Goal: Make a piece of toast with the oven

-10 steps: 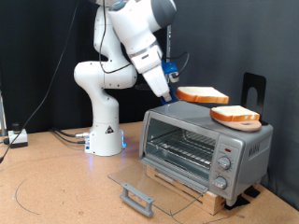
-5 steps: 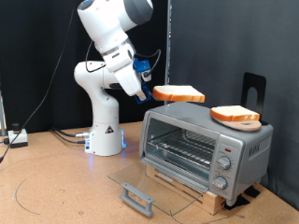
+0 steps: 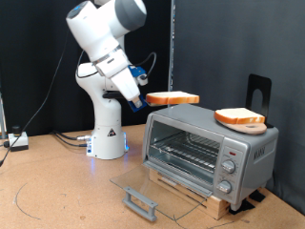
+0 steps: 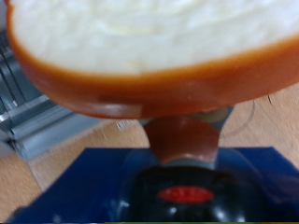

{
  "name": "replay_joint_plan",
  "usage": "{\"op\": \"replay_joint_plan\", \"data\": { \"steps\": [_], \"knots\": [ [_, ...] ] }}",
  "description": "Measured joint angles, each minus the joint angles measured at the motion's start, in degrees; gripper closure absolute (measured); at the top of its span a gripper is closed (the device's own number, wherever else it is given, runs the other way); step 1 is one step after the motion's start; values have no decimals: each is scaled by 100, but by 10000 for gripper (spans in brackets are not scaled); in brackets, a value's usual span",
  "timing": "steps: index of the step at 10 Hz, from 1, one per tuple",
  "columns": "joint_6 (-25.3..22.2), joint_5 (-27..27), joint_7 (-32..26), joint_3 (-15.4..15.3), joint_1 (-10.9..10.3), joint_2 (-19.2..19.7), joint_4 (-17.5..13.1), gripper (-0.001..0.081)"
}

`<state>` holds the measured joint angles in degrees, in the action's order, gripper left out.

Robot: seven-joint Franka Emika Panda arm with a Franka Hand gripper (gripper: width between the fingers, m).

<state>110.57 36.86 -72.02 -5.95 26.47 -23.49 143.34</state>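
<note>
My gripper (image 3: 143, 98) is shut on a spatula carrying one piece of toast (image 3: 173, 97), a flat slice with a cream face and orange-brown crust, held level in the air just past the oven's upper corner on the exterior view's left. In the wrist view the same slice (image 4: 149, 47) fills the frame, with the spatula's neck and black handle beneath it. The silver oven (image 3: 208, 148) stands on a wooden board with its glass door (image 3: 157, 190) folded down open and the wire rack (image 3: 183, 151) showing. A second slice (image 3: 239, 117) lies on the oven's top.
The white robot base (image 3: 107, 124) stands at the exterior view's left of the oven. Two knobs (image 3: 229, 164) line the oven's side panel. A black stand (image 3: 259, 91) rises behind the oven. Cables (image 3: 57, 138) lie on the tabletop.
The arm has swung towards the exterior view's left and carried the held slice off the oven's top, slightly lower, to a spot beside the oven's upper corner. The second slice has stayed put.
</note>
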Motion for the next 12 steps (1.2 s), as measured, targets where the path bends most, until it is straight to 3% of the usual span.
{"op": "replay_joint_plan", "data": {
  "steps": [3, 7, 12],
  "knots": [
    [276, -557, -103, 33, 247, 568, -51, 393],
    [761, -913, -851, 152, 392, 1307, -22, 393],
    [1139, -919, -939, 135, 391, 1635, 81, 393]
  ]
}}
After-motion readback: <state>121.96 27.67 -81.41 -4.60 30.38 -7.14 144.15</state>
